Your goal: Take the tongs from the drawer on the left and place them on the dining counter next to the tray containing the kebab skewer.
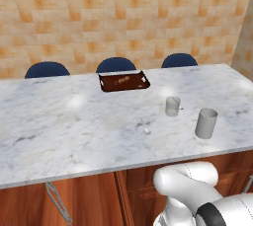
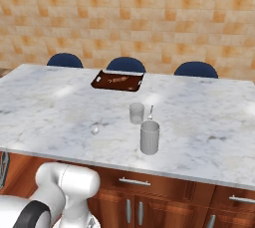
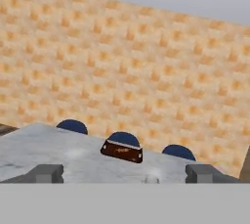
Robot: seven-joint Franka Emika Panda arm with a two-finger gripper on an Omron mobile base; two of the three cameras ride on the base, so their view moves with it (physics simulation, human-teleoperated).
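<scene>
**Three blue stools behind a marble counter, jaws wide apart**

Three round blue stools point(image 1: 116, 64) line the far side of the large white-grey veined marble dining counter point(image 1: 64, 126). Near that far edge sits the dark brown rectangular tray with a flared rim point(image 1: 142, 78), and the small orange-brown kebab skewer point(image 1: 122, 79) lies inside it. Well apart from the tray, toward the near edge, stand a short clear glass point(image 1: 172, 106) and a taller grey ribbed cup point(image 1: 205, 123), with a tiny silvery utensil point(image 1: 145, 127) lying flat beside them. In the hand view the two-finger gripper point(image 3: 125, 173) looks low across the counter at the tray, its dark fingertips point(image 3: 46, 173) standing far apart with nothing between them. The tongs cannot be made out.
</scene>
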